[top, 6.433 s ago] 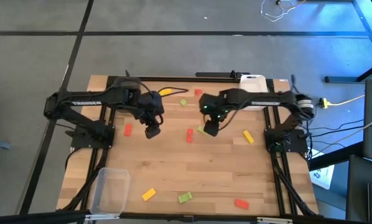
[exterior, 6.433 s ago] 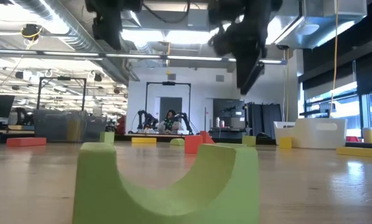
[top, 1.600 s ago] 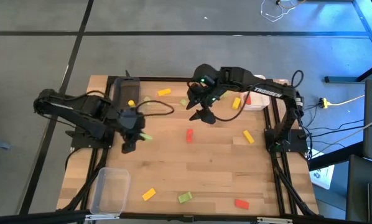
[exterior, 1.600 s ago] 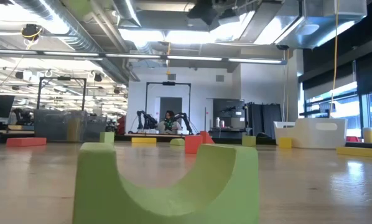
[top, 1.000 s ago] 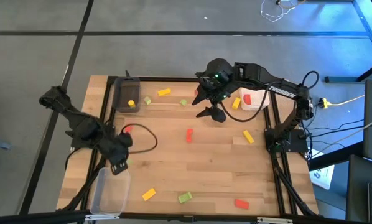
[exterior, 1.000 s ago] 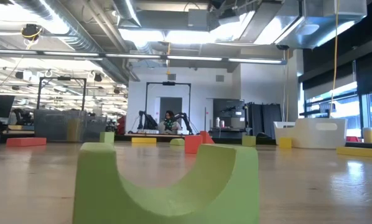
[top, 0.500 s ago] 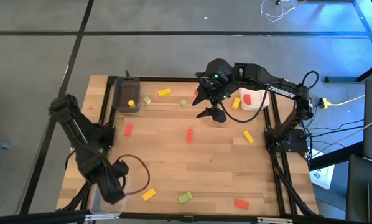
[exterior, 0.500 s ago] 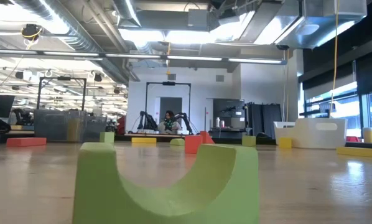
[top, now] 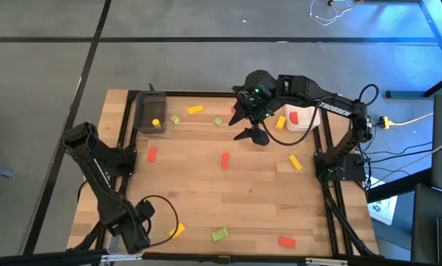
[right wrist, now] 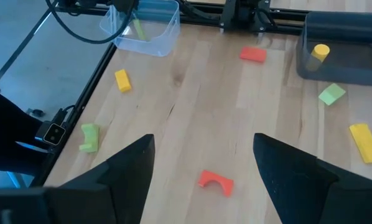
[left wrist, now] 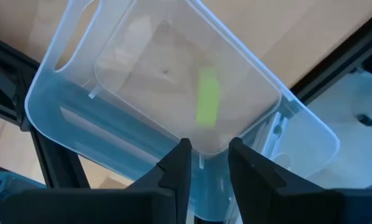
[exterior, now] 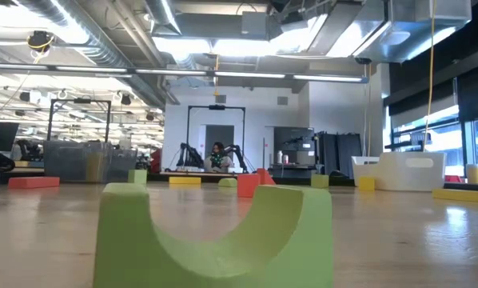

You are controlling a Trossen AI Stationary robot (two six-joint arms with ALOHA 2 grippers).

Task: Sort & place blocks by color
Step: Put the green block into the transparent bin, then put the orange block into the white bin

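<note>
My left gripper hangs over the clear tray at the table's near left corner, pointing steeply down. It is open with nothing between its fingers. Below them a light green block shows blurred inside the tray, and I see it there from the right wrist too. My right gripper waits wide open above the far middle of the table. Loose blocks lie on the wood: red, red, yellow, green, red, yellow.
A dark grey tray at the far left holds a yellow block. A white tray at the far right holds a red block, and a yellow one lies beside it. A green arch block fills the low view.
My left gripper has swung toward the table's near edge and sunk, from above the table's middle to over the tray at the near left corner.
</note>
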